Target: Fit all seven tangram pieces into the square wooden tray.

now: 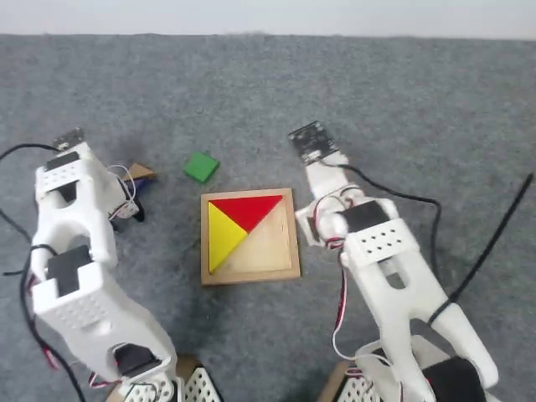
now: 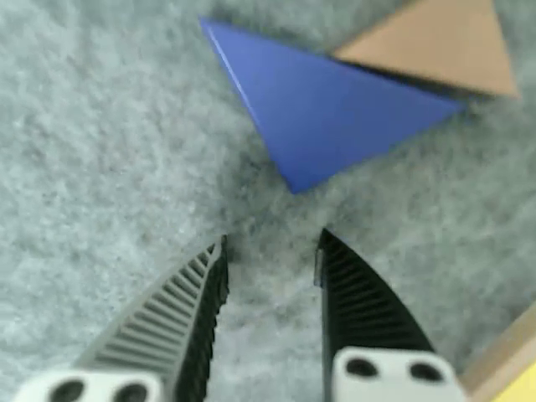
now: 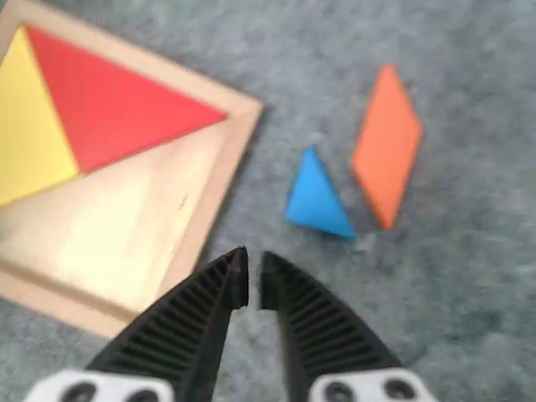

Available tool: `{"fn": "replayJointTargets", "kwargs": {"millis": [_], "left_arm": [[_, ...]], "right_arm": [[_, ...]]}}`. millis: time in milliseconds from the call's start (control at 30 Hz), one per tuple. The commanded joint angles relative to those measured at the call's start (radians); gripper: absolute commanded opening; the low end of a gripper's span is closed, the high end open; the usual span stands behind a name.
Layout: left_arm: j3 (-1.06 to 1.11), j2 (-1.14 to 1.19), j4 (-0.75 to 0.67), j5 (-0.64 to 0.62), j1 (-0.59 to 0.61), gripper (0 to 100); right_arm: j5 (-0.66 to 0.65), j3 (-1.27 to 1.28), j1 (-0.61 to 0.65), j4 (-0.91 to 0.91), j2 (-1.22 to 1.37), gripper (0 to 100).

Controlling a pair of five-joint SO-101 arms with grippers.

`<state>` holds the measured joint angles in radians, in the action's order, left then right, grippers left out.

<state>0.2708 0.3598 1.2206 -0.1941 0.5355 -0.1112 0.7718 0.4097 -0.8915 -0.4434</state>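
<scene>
The square wooden tray [image 1: 276,261] lies mid-table with a red triangle [image 1: 249,209] and a yellow triangle [image 1: 222,239] fitted in it. The wrist views show the same tray [image 3: 126,243], red triangle [image 3: 109,105] and yellow triangle [image 3: 29,138]. My right gripper [image 3: 253,280] hovers shut and empty over the carpet just right of the tray. Beside the tray lie a small light-blue triangle [image 3: 316,197] and an orange parallelogram [image 3: 387,142]. My left gripper [image 2: 270,255] is open above the carpet, just short of a dark blue triangle [image 2: 327,117]. That triangle touches a tan triangle [image 2: 435,42]. A green square [image 1: 200,166] lies behind the tray.
Grey carpet covers the table. The tan triangle [image 1: 139,172] sits by the left arm [image 1: 75,218], left of the green square. The right arm [image 1: 385,260] stands close to the tray's right side. A tray corner [image 2: 507,360] shows near my left gripper. Cables trail at both sides.
</scene>
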Motion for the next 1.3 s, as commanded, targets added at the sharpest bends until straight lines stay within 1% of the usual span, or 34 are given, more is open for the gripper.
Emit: {"fn": "replayJointTargets", "kwargs": {"millis": [0,67,233,400,567,733,867,1033,1100,1167,1267], "left_arm": [[0.038,-0.003,0.043,0.043,0.018,13],[0.039,-0.003,0.057,0.054,0.018,12],[0.058,-0.005,0.057,0.086,0.018,11],[0.073,-0.032,0.049,0.087,0.018,11],[0.240,-0.196,-0.064,0.127,0.017,11],[0.452,-0.431,-0.226,0.127,0.012,12],[0.549,-0.535,-0.285,0.126,0.012,12],[0.561,-0.549,-0.287,0.127,0.015,12],[0.562,-0.549,-0.288,0.130,0.015,12],[0.564,-0.551,-0.285,0.161,0.015,12],[0.565,-0.551,-0.284,0.193,0.015,12]], "right_arm": [[-0.002,-0.060,-0.031,0.005,-0.044,15.1],[0.017,-0.054,-0.035,0.039,-0.033,15.6],[0.135,-0.083,-0.059,0.124,0.097,15.9],[0.160,-0.195,-0.062,0.136,0.286,15.9],[0.155,-0.287,-0.096,0.127,0.415,15.8],[0.155,-0.311,-0.117,0.061,0.404,15.6],[0.150,-0.307,-0.105,-0.021,0.341,15.5],[0.046,-0.284,-0.036,-0.105,0.280,15.5],[-0.006,-0.256,0.002,-0.105,0.275,15.5],[-0.077,-0.238,0.031,-0.099,0.286,15.6],[-0.129,-0.212,0.038,-0.047,0.308,15.8]]}}
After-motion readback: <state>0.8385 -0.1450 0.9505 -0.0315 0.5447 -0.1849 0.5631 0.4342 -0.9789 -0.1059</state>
